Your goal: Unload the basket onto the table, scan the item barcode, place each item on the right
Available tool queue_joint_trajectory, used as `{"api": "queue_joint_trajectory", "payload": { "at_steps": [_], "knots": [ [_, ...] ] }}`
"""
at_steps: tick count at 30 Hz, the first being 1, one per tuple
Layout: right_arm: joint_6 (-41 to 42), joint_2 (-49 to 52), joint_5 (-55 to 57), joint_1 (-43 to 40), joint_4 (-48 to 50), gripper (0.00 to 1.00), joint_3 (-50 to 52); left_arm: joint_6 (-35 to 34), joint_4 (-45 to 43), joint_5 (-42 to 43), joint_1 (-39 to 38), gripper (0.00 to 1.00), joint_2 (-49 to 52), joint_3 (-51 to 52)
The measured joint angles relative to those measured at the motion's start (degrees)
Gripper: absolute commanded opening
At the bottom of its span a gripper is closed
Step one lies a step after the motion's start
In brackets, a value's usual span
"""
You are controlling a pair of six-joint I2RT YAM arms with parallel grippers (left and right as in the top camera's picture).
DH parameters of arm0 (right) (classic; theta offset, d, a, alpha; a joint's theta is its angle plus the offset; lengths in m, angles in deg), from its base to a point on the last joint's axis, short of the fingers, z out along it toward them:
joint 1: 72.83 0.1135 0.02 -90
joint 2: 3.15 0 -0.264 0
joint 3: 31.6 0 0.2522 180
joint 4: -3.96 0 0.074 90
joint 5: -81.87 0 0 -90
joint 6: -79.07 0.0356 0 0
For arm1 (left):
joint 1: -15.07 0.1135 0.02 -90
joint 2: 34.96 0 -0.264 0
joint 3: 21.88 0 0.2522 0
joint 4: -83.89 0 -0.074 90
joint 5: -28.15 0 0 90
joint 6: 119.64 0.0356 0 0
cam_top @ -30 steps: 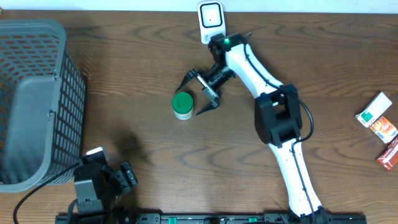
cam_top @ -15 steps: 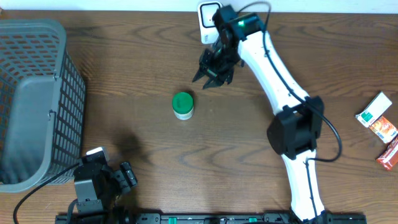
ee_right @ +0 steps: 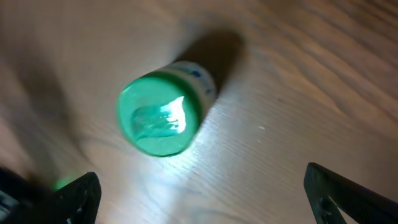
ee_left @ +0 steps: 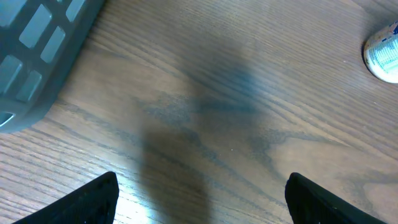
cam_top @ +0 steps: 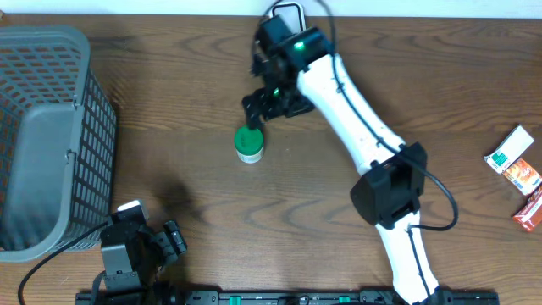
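Observation:
The item is a small white jar with a green lid point(cam_top: 249, 143), standing upright on the wooden table. My right gripper point(cam_top: 258, 110) hovers just behind it, open. In the right wrist view the jar point(ee_right: 160, 121) lies ahead of the fingertips point(ee_right: 73, 199), nothing between them; the gripper point(ee_right: 205, 200) is apart from it. A white scanner point(cam_top: 289, 10) at the table's far edge is mostly hidden by the right arm. My left gripper point(cam_top: 172, 240) rests open at the front left; in its wrist view it point(ee_left: 205, 202) holds nothing, and the jar point(ee_left: 382, 55) shows far right.
A grey mesh basket point(cam_top: 51, 76) fills the left side, its corner point(ee_left: 37, 50) in the left wrist view. Three small packets point(cam_top: 517, 169) lie at the right edge. Bare wood surrounds the jar.
The right gripper left the jar's right side, swung up toward the scanner with its jaws open, then came back left behind the jar, still open. Jar and left arm have not moved.

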Motion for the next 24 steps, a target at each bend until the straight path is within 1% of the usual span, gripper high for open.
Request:
{"api": "queue_joint_trajectory", "payload": {
  "at_steps": [4, 8, 12, 16, 20, 24],
  "knots": [
    [-1.1, 0.0, 1.3, 2.6, 1.0, 0.99, 0.0, 0.0, 0.0, 0.0, 0.0, 0.86, 0.0, 0.0],
    [-1.7, 0.0, 3.3, 4.2, 5.0, 0.99, 0.0, 0.0, 0.0, 0.0, 0.0, 0.86, 0.0, 0.0],
    [-4.1, 0.0, 6.6, 5.4, 8.2, 0.99, 0.0, 0.0, 0.0, 0.0, 0.0, 0.86, 0.0, 0.0],
    [-12.0, 0.0, 9.6, 6.4, 9.2, 0.99, 0.0, 0.0, 0.0, 0.0, 0.0, 0.86, 0.0, 0.0],
    [-21.6, 0.2, 10.7, 6.8, 6.5, 0.99, 0.0, 0.0, 0.0, 0.0, 0.0, 0.86, 0.0, 0.0],
    [-31.3, 1.0, 10.7, 6.9, 5.6, 0.83, 0.0, 0.0, 0.0, 0.0, 0.0, 0.86, 0.0, 0.0]
  ]
}}
